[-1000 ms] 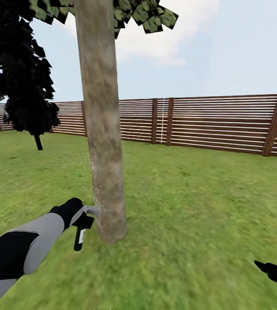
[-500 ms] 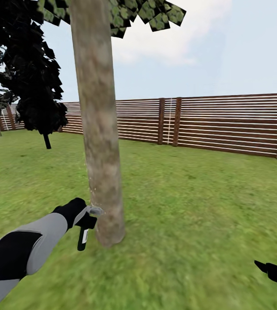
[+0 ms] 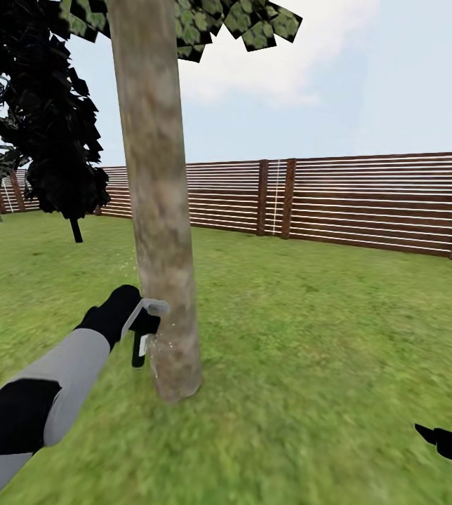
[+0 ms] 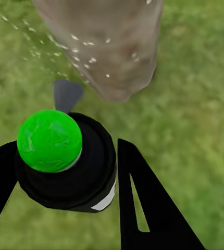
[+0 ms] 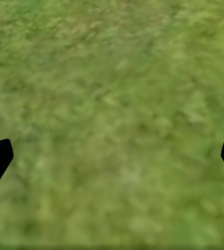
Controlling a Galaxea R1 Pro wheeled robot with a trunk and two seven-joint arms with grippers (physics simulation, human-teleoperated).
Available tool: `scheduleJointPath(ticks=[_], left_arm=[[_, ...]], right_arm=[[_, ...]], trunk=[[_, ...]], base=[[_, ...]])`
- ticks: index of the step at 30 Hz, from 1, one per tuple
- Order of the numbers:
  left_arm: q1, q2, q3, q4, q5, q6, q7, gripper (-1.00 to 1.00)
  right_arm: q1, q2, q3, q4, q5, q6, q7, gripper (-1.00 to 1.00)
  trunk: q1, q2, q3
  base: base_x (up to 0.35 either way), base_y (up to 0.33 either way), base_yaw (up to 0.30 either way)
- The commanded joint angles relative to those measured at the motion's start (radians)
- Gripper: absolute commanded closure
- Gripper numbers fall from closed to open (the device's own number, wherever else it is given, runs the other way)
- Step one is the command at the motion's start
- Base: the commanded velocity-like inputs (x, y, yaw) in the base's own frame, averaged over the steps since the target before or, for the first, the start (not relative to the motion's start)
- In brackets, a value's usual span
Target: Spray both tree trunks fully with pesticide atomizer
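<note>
The black left gripper [image 3: 142,324] is clamped around the black pesticide atomizer with a round green cap [image 4: 49,140], its grey nozzle near the mottled grey-brown tree trunk [image 3: 157,210], where white droplets speckle the bark. The right gripper [image 5: 112,156] hangs with fingers spread wide over the green lawn [image 3: 310,337], well apart from the trunk, before the brown slatted wooden fence [image 3: 366,200].

Tree trunk [image 3: 157,210] at 11 o'clock, atomizer [image 3: 140,345] near its left side, fence [image 3: 366,200] behind, dark tree [image 3: 57,133] at 10 o'clock.
</note>
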Motion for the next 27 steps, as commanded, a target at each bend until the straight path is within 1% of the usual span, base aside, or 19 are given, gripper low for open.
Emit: scheduleJointPath(ticks=[1, 4, 7, 10, 13, 23, 27], left_arm=[[-0.001, 0.000, 0.000, -0.003, 0.000, 0.002, 0.000, 1.00], [-0.008, 0.001, 0.001, -0.009, -0.002, 0.006, 0.000, 1.00], [-0.032, 0.001, 0.001, -0.009, -0.001, 0.007, 0.000, 1.00], [-0.078, 0.000, 0.001, -0.009, 0.000, 0.009, 0.000, 1.00], [-0.099, 0.001, 0.001, -0.008, 0.001, 0.009, 0.000, 1.00], [-0.217, -0.001, 0.001, -0.006, 0.002, 0.013, 0.000, 1.00], [-0.277, -0.013, 0.001, -0.004, 0.002, 0.016, 0.000, 1.00]], right_arm=[[0.000, 0.000, 0.000, 0.000, 0.000, 0.000, 0.000, -1.00], [0.000, 0.000, 0.000, 0.000, 0.000, 0.000, 0.000, -1.00], [0.000, 0.000, 0.000, 0.000, 0.000, 0.000, -0.001, -1.00], [0.000, 0.000, 0.000, 0.001, 0.000, 0.000, -0.001, -1.00], [0.000, 0.000, 0.000, 0.001, 0.000, 0.000, -0.002, -1.00], [0.000, 0.000, -0.001, 0.002, 0.000, 0.000, -0.003, -1.00], [0.000, 0.000, -0.001, 0.002, 0.000, 0.000, -0.004, -1.00]], trunk=[[0.000, 0.000, 0.000], [0.000, 0.000, 0.000], [0.000, 0.000, 0.000], [0.000, 0.000, 0.000], [0.000, 0.000, 0.000], [0.000, 0.000, 0.000], [0.000, 0.000, 0.000]], base=[[0.000, 0.000, 0.000], [0.000, 0.000, 0.000], [0.000, 0.000, 0.000], [0.000, 0.000, 0.000], [0.000, 0.000, 0.000], [0.000, 0.000, 0.000], [0.000, 0.000, 0.000]])
